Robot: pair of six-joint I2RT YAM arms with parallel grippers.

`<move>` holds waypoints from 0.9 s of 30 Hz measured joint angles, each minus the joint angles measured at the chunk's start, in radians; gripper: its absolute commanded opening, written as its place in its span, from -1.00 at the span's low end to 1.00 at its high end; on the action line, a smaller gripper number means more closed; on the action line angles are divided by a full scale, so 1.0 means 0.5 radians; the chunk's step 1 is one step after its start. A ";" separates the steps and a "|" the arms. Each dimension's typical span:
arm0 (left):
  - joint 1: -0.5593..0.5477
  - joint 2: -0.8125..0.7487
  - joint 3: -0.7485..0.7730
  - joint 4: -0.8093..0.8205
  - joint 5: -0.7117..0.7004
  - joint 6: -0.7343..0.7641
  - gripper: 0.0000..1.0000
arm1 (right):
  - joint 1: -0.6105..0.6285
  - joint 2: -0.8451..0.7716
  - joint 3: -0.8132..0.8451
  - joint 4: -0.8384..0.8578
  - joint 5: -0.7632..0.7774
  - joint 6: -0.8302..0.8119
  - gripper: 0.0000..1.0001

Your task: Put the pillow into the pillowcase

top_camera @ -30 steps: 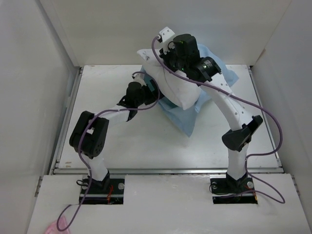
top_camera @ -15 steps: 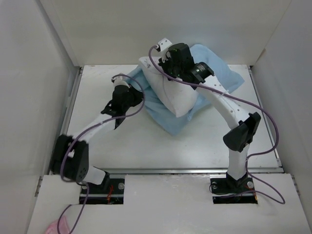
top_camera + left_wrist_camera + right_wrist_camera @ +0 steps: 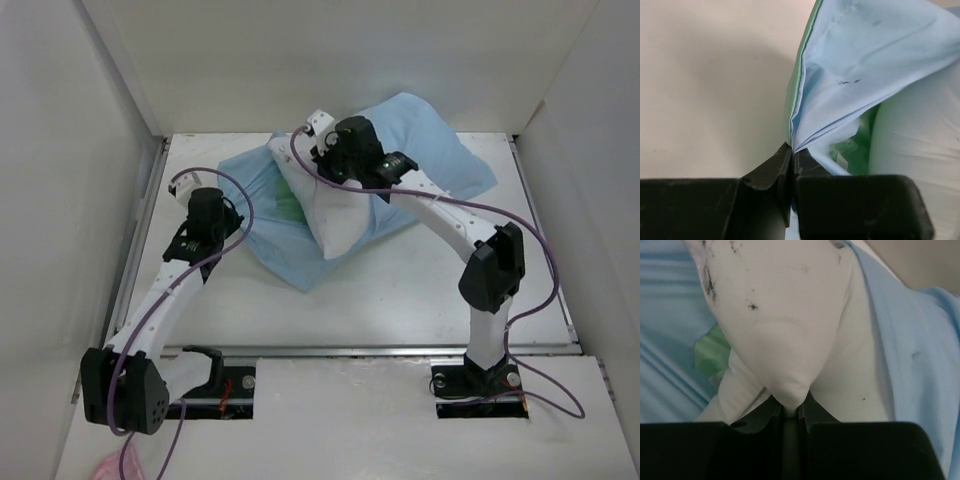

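Observation:
The white pillow (image 3: 335, 215) lies tilted on the light blue pillowcase (image 3: 440, 150) at the back of the table. My right gripper (image 3: 328, 165) is shut on a bunched corner of the pillow (image 3: 785, 315), with blue pillowcase (image 3: 905, 340) on both sides of it. My left gripper (image 3: 230, 218) is shut on the left edge of the pillowcase (image 3: 855, 75). The fabric comes out of the closed jaws at my left gripper (image 3: 792, 150) and is stretched taut. Beside it the case's green inside (image 3: 855, 150) and the pillow (image 3: 920, 150) show.
White walls (image 3: 110, 150) enclose the table on the left, back and right. A raised rim (image 3: 340, 350) runs along the near edge. Purple cables (image 3: 540, 300) loop off both arms. Something pink (image 3: 105, 468) lies at the bottom left, off the table.
My left gripper has shut on the pillowcase edge and pulled it left, spreading the case. My right gripper has carried the pillow corner left and lower.

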 measured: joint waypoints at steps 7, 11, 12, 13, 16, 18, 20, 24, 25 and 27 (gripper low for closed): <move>0.121 0.290 0.240 -0.275 -0.013 0.047 -1.00 | 0.072 -0.092 -0.333 0.172 -0.223 -0.336 -1.00; 0.182 0.357 0.577 -0.422 -0.003 0.142 -0.97 | 0.094 -0.021 -0.303 0.263 -0.232 -0.406 -1.00; 0.189 0.403 0.679 -0.469 0.019 0.169 -0.97 | 0.099 -0.009 -0.302 0.302 -0.226 -0.404 -1.00; 0.192 0.455 0.755 -0.491 0.039 0.193 -0.97 | 0.103 -0.006 -0.302 0.327 -0.223 -0.397 -1.00; 0.217 0.594 0.808 -0.486 0.104 0.253 -0.92 | 0.099 -0.009 -0.280 0.340 -0.240 -0.349 -1.00; 0.246 0.667 0.765 -0.465 0.152 0.275 -0.86 | 0.089 -0.009 -0.248 0.289 -0.273 -0.304 -1.00; 0.273 0.725 0.688 -0.436 0.194 0.293 -0.47 | 0.077 -0.008 -0.194 0.190 -0.302 -0.253 -1.00; 0.279 0.800 0.615 -0.443 0.200 0.320 0.04 | 0.052 0.000 -0.042 -0.014 -0.330 -0.176 -1.00; 0.267 0.808 0.615 -0.443 0.185 0.330 0.10 | 0.046 0.011 0.008 -0.069 -0.330 -0.159 -1.00; 0.237 0.808 0.615 -0.434 0.150 0.376 0.24 | 0.037 0.042 0.095 -0.148 -0.336 -0.131 -1.00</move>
